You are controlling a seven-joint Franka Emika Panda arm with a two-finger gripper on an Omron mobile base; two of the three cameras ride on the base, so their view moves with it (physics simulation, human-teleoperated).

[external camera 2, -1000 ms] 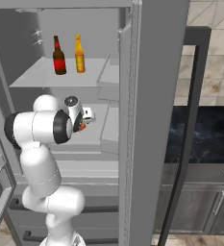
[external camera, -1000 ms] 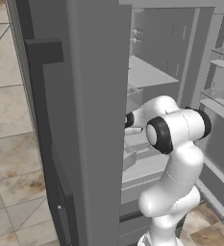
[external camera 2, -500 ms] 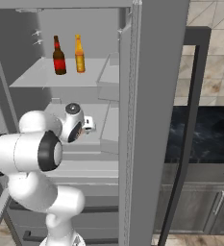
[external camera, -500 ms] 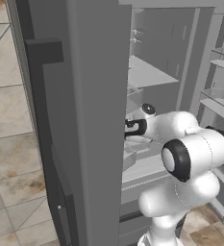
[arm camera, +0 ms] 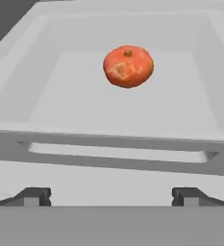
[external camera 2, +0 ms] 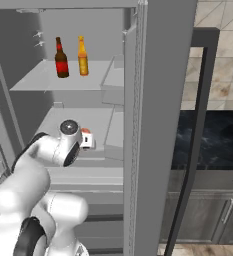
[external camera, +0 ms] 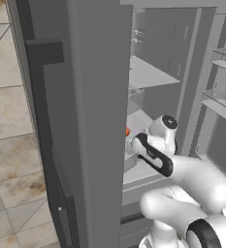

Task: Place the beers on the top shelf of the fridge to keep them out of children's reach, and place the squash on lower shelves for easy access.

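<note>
The beers [external camera 2: 71, 56] stand on the top shelf [external camera 2: 53, 83], upper left; the squash [arm camera: 128, 66] rests on a lower shelf [arm camera: 132, 108]. Our tool [arm camera: 111, 196] is spread empty; we judge the task not yet done.

Two beers [external camera 2: 70, 56] stand side by side on the top shelf [external camera 2: 63, 82] at upper left, the squash [arm camera: 128, 66] sits on a lower shelf [arm camera: 84, 101] at upper centre.

A beige tiled floor [external camera: 12, 160] spreads beside the appliance. A dark stone counter [external camera 2: 215, 137] sits above grey cabinets [external camera 2: 213, 215] with bar handles, below a tiled wall [external camera 2: 223, 60].
</note>
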